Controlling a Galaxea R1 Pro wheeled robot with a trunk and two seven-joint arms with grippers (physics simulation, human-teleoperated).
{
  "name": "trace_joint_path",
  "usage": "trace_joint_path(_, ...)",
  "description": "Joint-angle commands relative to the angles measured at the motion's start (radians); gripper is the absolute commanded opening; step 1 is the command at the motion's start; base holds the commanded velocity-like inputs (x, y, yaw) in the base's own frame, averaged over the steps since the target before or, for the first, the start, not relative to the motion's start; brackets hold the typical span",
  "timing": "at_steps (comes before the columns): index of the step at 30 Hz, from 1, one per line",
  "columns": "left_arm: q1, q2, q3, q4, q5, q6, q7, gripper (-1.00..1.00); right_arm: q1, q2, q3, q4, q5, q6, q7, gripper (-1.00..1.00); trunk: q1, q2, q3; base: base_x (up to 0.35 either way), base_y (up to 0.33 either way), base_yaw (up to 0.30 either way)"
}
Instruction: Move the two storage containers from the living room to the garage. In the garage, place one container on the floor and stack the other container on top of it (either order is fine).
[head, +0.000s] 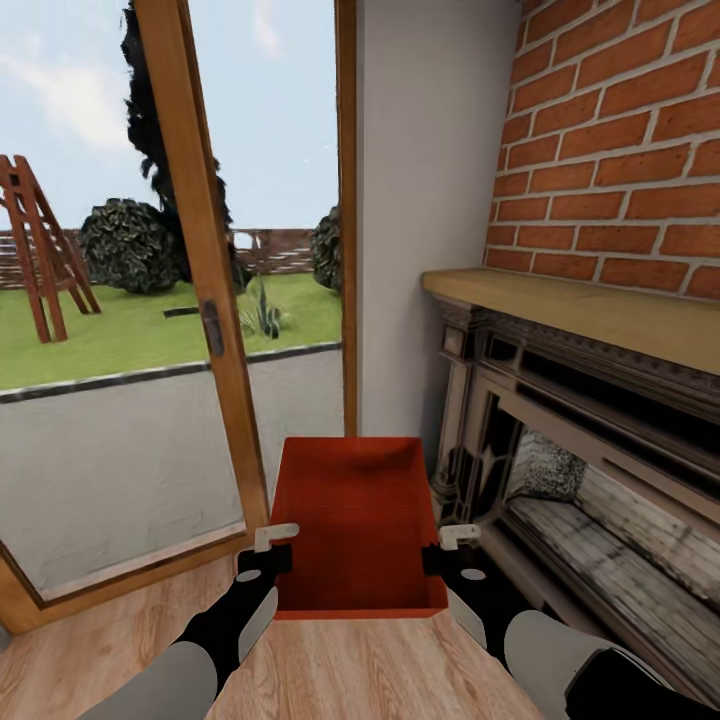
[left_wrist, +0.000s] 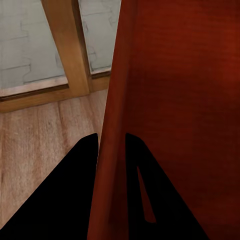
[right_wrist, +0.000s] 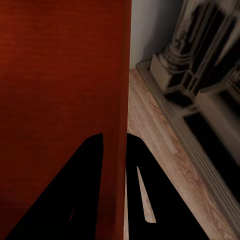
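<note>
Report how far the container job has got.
Done: nothing delivered; the robot is in the living room, beside the brick fireplace and glass door. In hand: one storage container, the left gripper and right gripper each clamped on a side wall. Left: carry it to the garage, set it down, fetch and stack the second.

You are in a home's living room. To your right stands a red-brick chimney wall (head: 620, 150) with a pale wooden mantel shelf (head: 590, 312) over a dark carved fireplace surround (head: 500, 400). Under you runs a light wood-plank floor (head: 110, 630). To your left, a wood-framed glass door (head: 205, 300) looks out on a grey paved patio (head: 120, 460), a green lawn (head: 130, 330), dark round bushes (head: 130, 245) and a reddish wooden frame (head: 40, 250).
</note>
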Motion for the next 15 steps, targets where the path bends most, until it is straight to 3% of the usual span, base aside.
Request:
trace_joint_path(1,-0.001,-0.001,0.001,-0.004,-0.014,-0.032,0.012,-1.0,-0.001,0.013,-0.008,0.005,-0.022,-0.007,-0.029,-1.0,0.001,-0.002,-0.002,0.0,0.0,0.0)
trace_joint_path(15,-0.001,-0.001,0.001,-0.004,-0.014,-0.032,0.012,-1.0,-0.001,0.013,-0.008,0.005,-0.022,-0.006,-0.03,-1.0,0.001,-0.002,-0.002,0.0,0.0,0.0)
